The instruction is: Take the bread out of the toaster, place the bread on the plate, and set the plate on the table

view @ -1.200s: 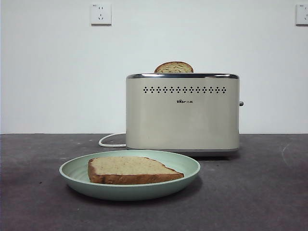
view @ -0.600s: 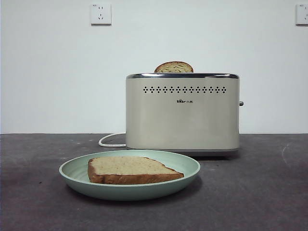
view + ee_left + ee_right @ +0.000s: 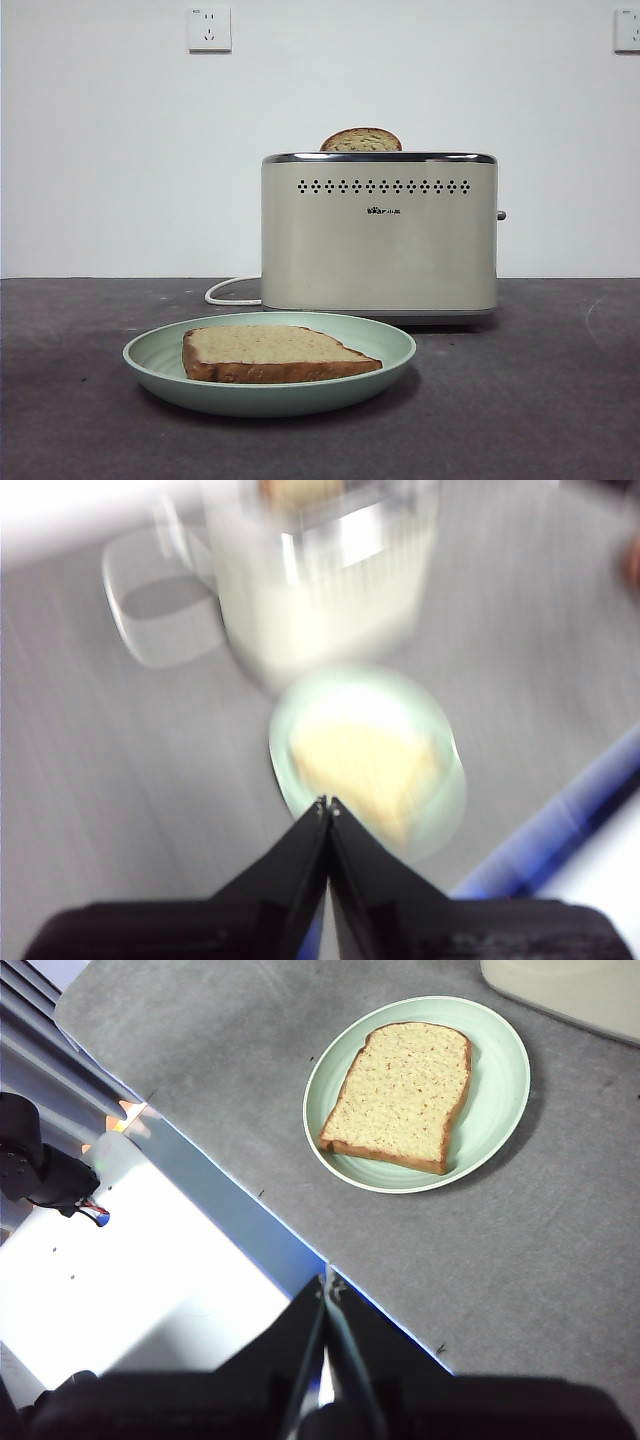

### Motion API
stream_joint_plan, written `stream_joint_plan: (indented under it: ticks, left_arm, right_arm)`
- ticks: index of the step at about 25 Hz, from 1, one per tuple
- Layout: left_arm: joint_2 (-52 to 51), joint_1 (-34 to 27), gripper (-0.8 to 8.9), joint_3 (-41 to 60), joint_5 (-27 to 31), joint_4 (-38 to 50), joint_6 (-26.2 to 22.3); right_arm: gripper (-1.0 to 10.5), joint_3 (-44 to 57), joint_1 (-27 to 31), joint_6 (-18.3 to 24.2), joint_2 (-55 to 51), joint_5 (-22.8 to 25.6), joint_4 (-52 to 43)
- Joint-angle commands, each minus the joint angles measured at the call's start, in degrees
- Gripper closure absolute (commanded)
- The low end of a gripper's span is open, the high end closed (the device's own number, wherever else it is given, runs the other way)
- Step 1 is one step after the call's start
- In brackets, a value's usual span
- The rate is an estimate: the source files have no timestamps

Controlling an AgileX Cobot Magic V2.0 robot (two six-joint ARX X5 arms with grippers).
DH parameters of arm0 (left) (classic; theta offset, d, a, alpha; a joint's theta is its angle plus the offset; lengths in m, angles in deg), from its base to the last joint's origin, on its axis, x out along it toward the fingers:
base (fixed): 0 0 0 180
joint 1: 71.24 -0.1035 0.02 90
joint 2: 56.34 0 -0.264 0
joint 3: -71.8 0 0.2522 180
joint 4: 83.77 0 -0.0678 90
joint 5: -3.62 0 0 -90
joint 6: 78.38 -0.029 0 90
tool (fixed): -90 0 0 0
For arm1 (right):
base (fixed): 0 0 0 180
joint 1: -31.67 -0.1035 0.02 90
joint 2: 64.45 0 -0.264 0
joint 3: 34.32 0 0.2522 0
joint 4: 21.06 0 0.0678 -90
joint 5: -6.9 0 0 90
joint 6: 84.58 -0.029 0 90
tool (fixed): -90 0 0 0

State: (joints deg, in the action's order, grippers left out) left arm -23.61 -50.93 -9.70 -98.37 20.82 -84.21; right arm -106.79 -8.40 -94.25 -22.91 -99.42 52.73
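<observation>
A slice of bread [image 3: 272,352] lies flat on a pale green plate [image 3: 150,358] that sits on the dark grey worktop [image 3: 540,400], just in front of a cream toaster [image 3: 380,235]. A second slice [image 3: 361,140] pokes its rounded top out of the toaster's slot, and a white cord [image 3: 228,292] curls out from behind the appliance toward the wall. Two wall sockets [image 3: 210,29] are mounted high on the white wall behind.

Neither arm shows in the front view. The left gripper [image 3: 328,807] hangs above the plate [image 3: 445,810] and bread [image 3: 365,765], its fingers pressed together at the tips and holding nothing; that picture is blurred. The right gripper [image 3: 327,1290] is over the worktop's near edge, well apart from the plate [image 3: 500,1090] and bread [image 3: 405,1095], its fingers likewise closed on nothing.
</observation>
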Motion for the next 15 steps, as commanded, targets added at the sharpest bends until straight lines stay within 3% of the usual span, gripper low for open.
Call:
stream_joint_plan:
  ticks: [1, 5, 7, 10, 15]
  left_arm:
    - [-1.09, -3.32, 8.17, 1.64, -1.14, 14.08, -4.83]
    - [-5.97, -12.41, 8.17, 12.46, -1.97, 38.95, -5.4]
    - [-8.79, -15.72, 8.17, 19.21, -1.9, 46.71, -6.1]
    - [-12.39, -18.27, 8.17, 27.32, -1.75, 51.71, -6.43]
    - [-19.34, -20.74, 8.17, 41.0, -0.74, 52.65, -6.4]
  right_arm:
    - [9.4, 0.02, -0.07, -0.31, -0.09, 0.17, -0.28]
    - [9.4, 0.02, -0.07, -0.31, -0.09, 0.2, -0.28]
    - [9.4, 0.02, -0.07, -0.31, -0.09, 0.17, -0.28]
    - [9.4, 0.02, -0.07, -0.31, -0.09, 0.2, -0.28]
    - [9.4, 0.02, -0.07, -0.31, -0.09, 0.2, -0.28]
